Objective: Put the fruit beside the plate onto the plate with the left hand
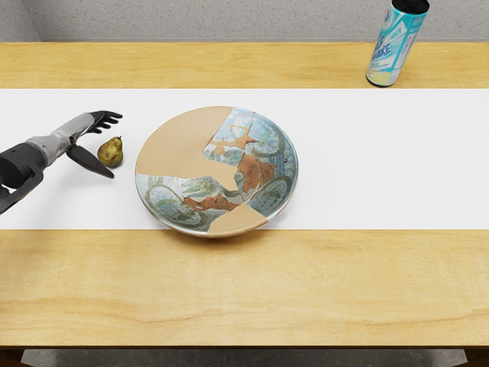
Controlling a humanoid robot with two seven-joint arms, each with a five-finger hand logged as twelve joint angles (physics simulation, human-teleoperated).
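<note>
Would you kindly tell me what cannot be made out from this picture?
In the head view:
- Can: top cut off by the top edge; label too small to read.
- Left hand and pear: contact cannot be told.
- Left arm: cut off by left edge.
- Right arm: out of view.

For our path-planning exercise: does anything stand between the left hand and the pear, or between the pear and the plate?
Nothing visible. The open left hand sits beside the pear, and only white runner separates the pear from the plate. The can stands far back right.
</note>
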